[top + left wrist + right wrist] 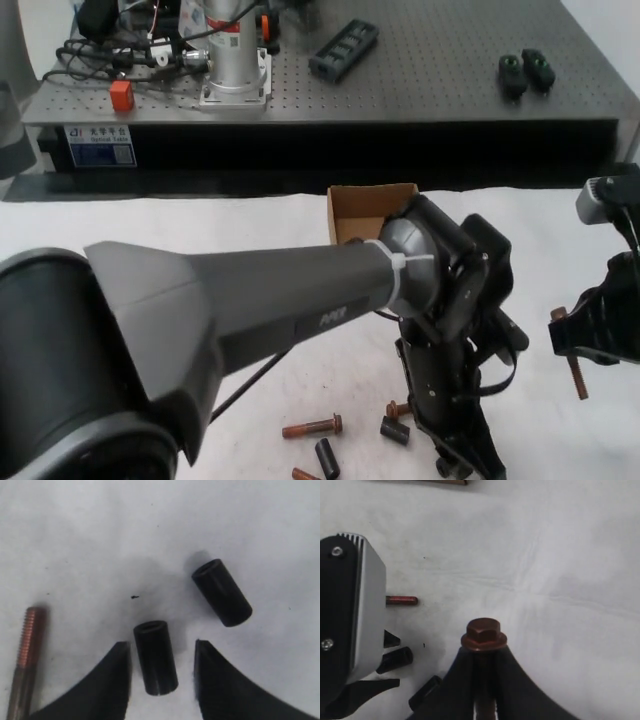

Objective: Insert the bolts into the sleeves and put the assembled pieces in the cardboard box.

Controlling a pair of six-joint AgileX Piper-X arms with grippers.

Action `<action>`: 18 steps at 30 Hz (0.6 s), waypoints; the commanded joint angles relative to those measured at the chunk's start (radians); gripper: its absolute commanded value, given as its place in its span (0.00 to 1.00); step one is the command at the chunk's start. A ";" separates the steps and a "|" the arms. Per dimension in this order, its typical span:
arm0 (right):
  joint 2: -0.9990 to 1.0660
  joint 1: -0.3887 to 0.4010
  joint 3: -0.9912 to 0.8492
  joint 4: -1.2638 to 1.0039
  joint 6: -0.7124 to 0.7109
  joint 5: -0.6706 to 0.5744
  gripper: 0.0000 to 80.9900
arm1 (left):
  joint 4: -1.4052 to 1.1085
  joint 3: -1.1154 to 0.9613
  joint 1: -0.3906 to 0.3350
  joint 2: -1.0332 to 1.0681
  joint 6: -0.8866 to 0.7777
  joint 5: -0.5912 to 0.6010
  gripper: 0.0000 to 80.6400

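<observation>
Sleeve [155, 657] between left gripper [161, 645] jaws (parted), bolt [484, 633] in right gripper [484, 654]

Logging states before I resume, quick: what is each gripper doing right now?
Left gripper: open, fingers either side of a black sleeve.
Right gripper: shut on a bolt.

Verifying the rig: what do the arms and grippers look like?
The left arm is dark grey beyond a black joint, with a small pale marking, a white cable tie at the wrist and a black cable beneath. The left gripper and right gripper are black with curved, tapering fingers. A silver-sided camera box sits on the left wrist.
</observation>
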 commanded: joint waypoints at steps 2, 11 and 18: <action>-0.009 0.003 -0.001 -0.007 0.005 -0.016 0.03 | 0.003 -0.014 -0.005 0.011 0.013 -0.032 0.38; -0.009 0.003 -0.001 -0.007 0.027 -0.026 0.03 | -0.002 -0.014 -0.005 0.016 0.013 -0.092 0.17; -0.085 0.003 -0.001 -0.101 0.105 -0.156 0.03 | -0.002 -0.012 0.008 -0.073 -0.036 -0.096 0.01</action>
